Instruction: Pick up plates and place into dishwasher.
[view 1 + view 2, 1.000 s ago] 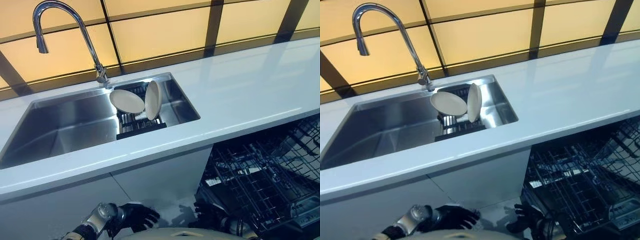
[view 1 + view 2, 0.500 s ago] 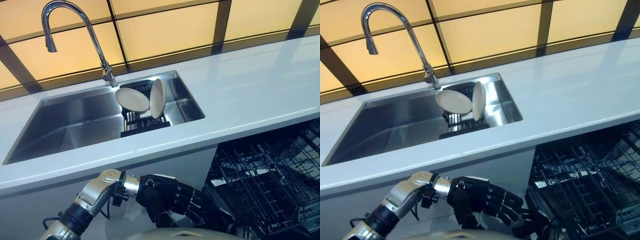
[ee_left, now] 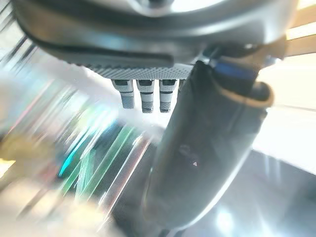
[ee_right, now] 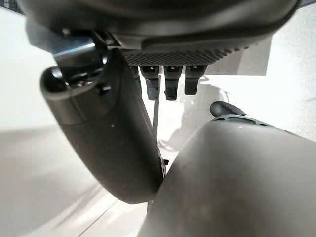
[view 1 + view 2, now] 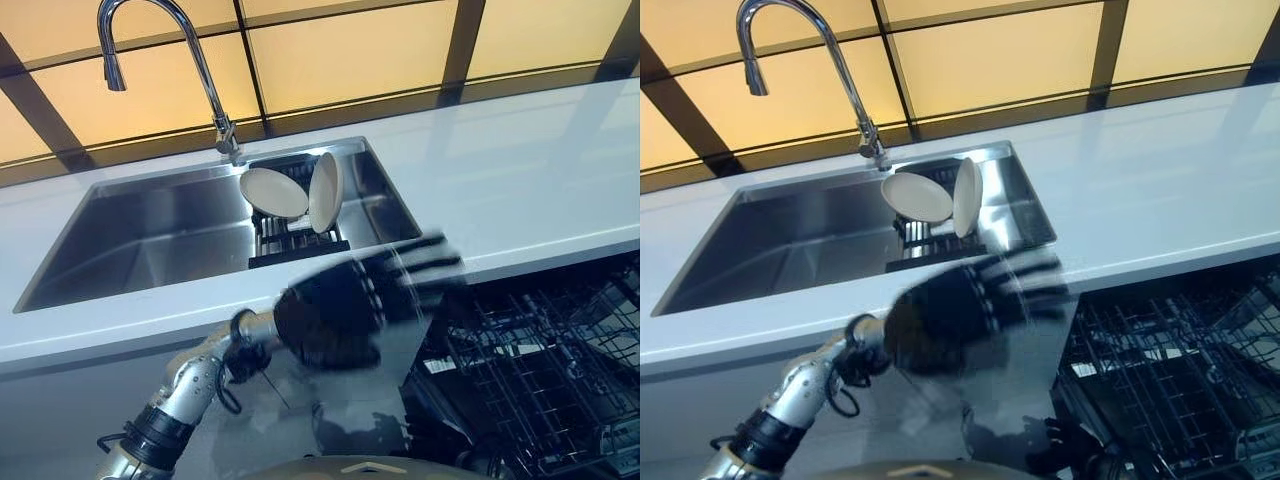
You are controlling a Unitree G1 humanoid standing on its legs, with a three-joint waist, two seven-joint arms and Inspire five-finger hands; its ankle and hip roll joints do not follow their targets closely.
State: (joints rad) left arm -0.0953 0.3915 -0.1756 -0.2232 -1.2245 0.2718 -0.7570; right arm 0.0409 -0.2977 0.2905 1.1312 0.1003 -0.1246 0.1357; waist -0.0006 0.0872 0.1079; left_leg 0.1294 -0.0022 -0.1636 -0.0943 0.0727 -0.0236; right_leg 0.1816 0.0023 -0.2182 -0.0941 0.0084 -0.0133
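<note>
Left hand has risen fast from low by the cabinet front to the surface edge, fingers spread, holding nothing. Right hand hangs low by the open dishwasher rack; its fingers cannot be told. Task looks barely begun: both plates stand on edge in the dark drying rack inside the sink, none in the dishwasher. Faucet arches just beside the plates and could crowd the reach.
</note>
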